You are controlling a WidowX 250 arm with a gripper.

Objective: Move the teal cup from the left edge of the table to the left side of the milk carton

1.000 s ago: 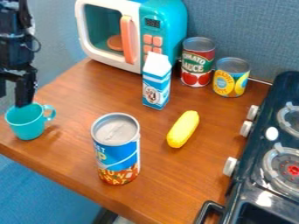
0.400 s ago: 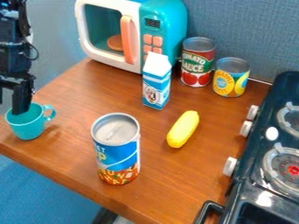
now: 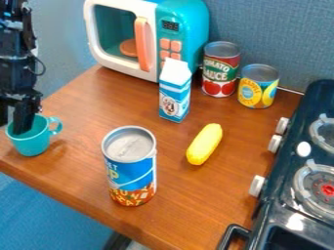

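Since the earlier frame my gripper (image 3: 12, 128) had come down, sinking deeper into the teal mug (image 3: 30, 144), while the mug and everything else had stayed put. I held nothing: my fingers stood parted, one inside the mug and the other off its left side. I judged that this spacing left the mug's wall room between them. The mug stood upright directly beneath me, near the edge of the wooden table (image 3: 176, 210), its handle turned off to my right, clear of my fingers.

Rightward in the camera view, and nearer the camera than my gripper, stood a tall blue-and-orange can (image 3: 132, 168), upright on its flat base. Farther back to my right sat the toy microwave (image 3: 120, 73), with the blue-and-white carton (image 3: 175, 95) upright just in front of it. Next along, the yellow corn cob (image 3: 204, 144) lay on its side, its rounded shape likely suiting that. Behind it, the red-and-green can (image 3: 220, 73) and the shorter yellow can (image 3: 258, 90) stood upright by the wall. Farthest to my right was the toy stove (image 3: 287, 195).
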